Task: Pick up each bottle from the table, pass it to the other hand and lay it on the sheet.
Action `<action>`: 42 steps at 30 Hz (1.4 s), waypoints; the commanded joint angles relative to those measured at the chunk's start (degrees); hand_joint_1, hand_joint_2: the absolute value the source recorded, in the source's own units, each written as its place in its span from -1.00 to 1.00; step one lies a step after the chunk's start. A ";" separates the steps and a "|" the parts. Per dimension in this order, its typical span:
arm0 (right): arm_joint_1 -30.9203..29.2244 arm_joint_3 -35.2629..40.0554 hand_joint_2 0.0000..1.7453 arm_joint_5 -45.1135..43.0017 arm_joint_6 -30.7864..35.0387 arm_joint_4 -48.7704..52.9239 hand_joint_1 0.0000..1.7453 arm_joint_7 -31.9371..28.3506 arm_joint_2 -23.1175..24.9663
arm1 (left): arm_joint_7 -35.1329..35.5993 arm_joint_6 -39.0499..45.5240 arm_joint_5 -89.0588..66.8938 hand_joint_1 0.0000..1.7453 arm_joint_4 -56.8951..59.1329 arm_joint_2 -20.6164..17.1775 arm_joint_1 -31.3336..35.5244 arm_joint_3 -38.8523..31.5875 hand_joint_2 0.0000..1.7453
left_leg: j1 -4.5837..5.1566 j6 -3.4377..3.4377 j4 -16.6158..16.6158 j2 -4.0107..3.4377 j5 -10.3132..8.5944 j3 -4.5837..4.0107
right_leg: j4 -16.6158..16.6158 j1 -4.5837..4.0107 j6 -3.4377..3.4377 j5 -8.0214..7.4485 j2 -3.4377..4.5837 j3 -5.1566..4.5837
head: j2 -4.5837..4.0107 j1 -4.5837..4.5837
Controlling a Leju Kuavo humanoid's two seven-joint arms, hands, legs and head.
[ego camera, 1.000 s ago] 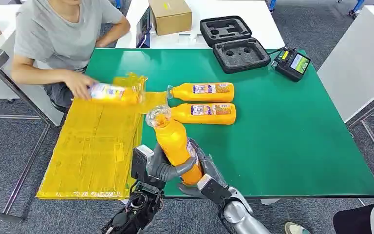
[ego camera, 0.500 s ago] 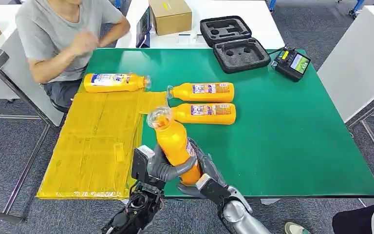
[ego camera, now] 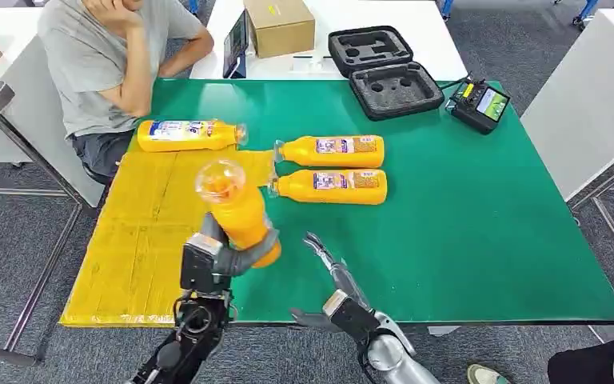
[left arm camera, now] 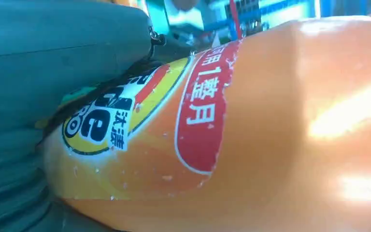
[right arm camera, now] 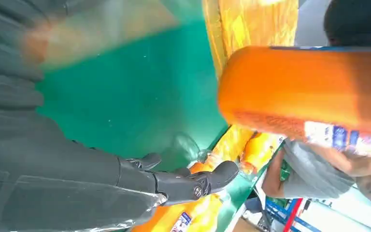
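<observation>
The left hand (ego camera: 222, 258) has its fingers (ego camera: 249, 254) wrapped tight round the lower body of an orange bottle (ego camera: 236, 210), which it holds raised and tilted, clear cap end up and toward the far edge, over the line where the yellow sheet (ego camera: 140, 240) meets the green worktop (ego camera: 464, 216), near the front edge. In the left wrist view the bottle (left arm camera: 251, 130) sits hard against the grey hand (left arm camera: 53, 72), its red and yellow label scuffed at the edges. The right hand (ego camera: 332, 276) holds nothing: its fingers (ego camera: 318, 246) are spread and stretched out toward the far edge above the worktop near the front edge, just beside the bottle but apart from it. The right wrist view shows the dark fingers (right arm camera: 188, 181) open, with the bottle's flat orange base (right arm camera: 270, 92) ahead of them.

Half a second ago both hands clasped the bottle together near the front edge; now the right hand has let go and the left has carried the bottle toward the sheet's side. The person (ego camera: 100, 56) at the far left corner has drawn the arm back and rests chin on hand.

Three more bottles lie on their sides: one (ego camera: 184, 135) at the sheet's far edge, and two parallel ones (ego camera: 332, 150) (ego camera: 332, 186) on the worktop just beside the sheet, caps toward it
</observation>
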State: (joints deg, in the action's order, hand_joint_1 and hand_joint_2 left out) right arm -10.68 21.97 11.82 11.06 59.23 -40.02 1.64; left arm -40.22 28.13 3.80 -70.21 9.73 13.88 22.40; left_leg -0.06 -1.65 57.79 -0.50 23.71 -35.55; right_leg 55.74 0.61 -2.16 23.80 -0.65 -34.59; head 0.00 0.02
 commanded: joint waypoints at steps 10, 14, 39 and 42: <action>0.80 -1.29 1.00 -0.97 0.02 1.74 -1.00 0.02 -0.07 | 0.22 4.50 -6.50 1.00 -2.12 -4.06 1.86 -3.39 1.00 | 0.01 0.06 -0.04 0.03 0.04 0.14 | -0.02 0.01 0.06 0.05 0.02 0.13 | 0.00 0.00; 1.24 -1.69 1.00 -1.15 0.04 2.43 -1.00 0.02 -0.04 | 0.59 8.19 -14.56 1.00 3.16 -5.94 3.95 -1.95 1.00 | 0.00 0.06 -0.05 0.07 0.02 0.15 | -0.03 0.00 0.06 0.04 -0.02 0.12 | 0.00 0.00; -3.10 -0.07 1.00 -3.89 -3.70 -3.21 -1.00 0.02 1.66 | 2.77 11.87 -77.95 1.00 11.03 -4.42 5.81 -30.81 1.00 | -0.05 0.12 -0.02 -0.02 0.07 0.27 | -0.02 -0.04 0.09 0.08 0.10 0.22 | 0.00 0.00; -3.33 -0.07 1.00 -4.33 -3.91 -3.52 -1.00 0.02 1.68 | 5.11 11.87 -81.97 1.00 11.27 -4.83 6.27 -31.67 1.00 | -0.03 0.08 -0.02 -0.03 0.04 0.18 | -0.01 -0.01 0.06 0.05 0.08 0.14 | 0.00 0.00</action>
State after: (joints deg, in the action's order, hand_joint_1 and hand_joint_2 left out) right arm -11.24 21.00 8.15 7.78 60.13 -40.02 2.71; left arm -38.08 39.98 -72.03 -61.81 4.09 17.35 -3.35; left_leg -0.07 -1.63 57.79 -0.51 23.68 -35.53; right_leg 55.75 0.61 -2.15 23.79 -0.64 -34.61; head 0.00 0.02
